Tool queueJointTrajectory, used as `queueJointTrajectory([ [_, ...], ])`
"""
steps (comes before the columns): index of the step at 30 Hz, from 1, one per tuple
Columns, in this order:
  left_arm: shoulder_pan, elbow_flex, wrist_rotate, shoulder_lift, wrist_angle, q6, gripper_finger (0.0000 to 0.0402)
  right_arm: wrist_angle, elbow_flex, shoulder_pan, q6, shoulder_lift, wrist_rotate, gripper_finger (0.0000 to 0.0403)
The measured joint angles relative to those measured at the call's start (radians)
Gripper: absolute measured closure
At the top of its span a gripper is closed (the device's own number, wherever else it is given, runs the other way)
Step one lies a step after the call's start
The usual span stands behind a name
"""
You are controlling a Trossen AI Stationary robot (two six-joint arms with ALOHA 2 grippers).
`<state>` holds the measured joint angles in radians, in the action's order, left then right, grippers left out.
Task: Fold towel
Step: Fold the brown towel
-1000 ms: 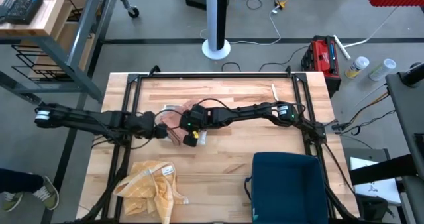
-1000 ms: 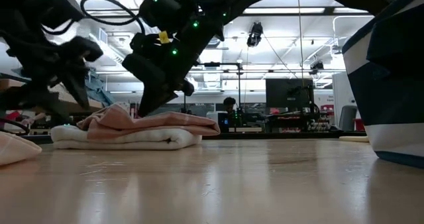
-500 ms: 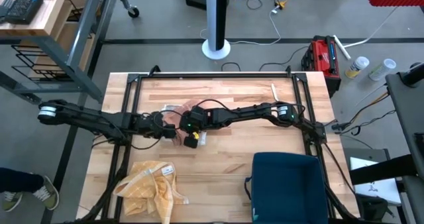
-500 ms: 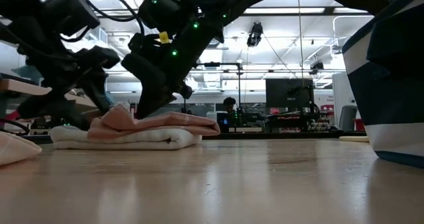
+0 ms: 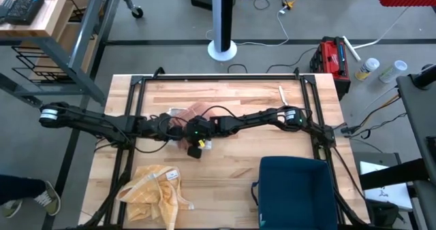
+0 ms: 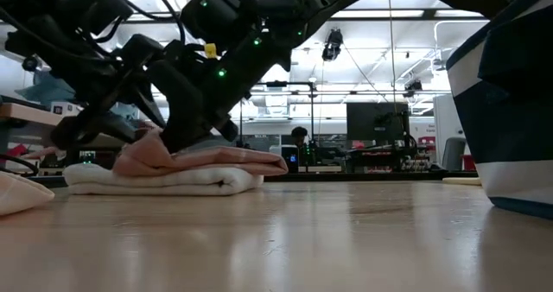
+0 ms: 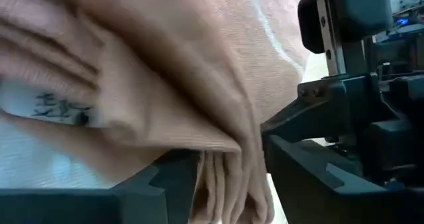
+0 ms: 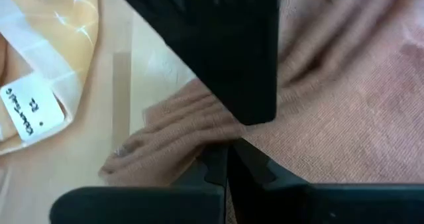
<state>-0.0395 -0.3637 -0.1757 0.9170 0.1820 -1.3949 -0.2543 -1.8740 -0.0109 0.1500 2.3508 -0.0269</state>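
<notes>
Meeting over the pink towel, both arms reach in from their own sides near the middle of the table. From table height the towel is a folded pink layer lying on top of a white towel.

Left gripper has its fingers a bit apart with a bunched fold of the pink towel sitting between them, so it's pinching the cloth at the edge. A white care tag shows on the fabric right beside that fold.

Right gripper is just beside the left one, practically touching it from above. Its fingers look pressed together, nipping the pink towel where it ridges up.

Elsewhere: a crumpled yellow towel sits at the near left of the table, well apart from the action, and a dark blue bin is at the near right.
</notes>
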Motion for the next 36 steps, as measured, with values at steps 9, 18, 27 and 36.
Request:
queueJointTrajectory([
  [9,-0.001,0.0,0.009,-0.015,0.009,0.017,0.0233,0.007,0.0,0.0,-0.001,0.0,0.001,0.0403],
  [18,-0.001,0.0,-0.025,-0.015,0.055,0.029,0.0213,0.064,0.003,0.013,-0.094,0.0,0.005,0.0403],
  [27,0.0,0.0,-0.1,-0.015,0.166,0.065,0.0245,0.027,0.004,0.026,-0.117,-0.001,0.052,0.0403],
  [36,-0.001,-0.01,-0.152,-0.054,0.179,0.136,0.0375,-0.098,0.005,0.024,-0.107,-0.006,0.134,0.0403],
])
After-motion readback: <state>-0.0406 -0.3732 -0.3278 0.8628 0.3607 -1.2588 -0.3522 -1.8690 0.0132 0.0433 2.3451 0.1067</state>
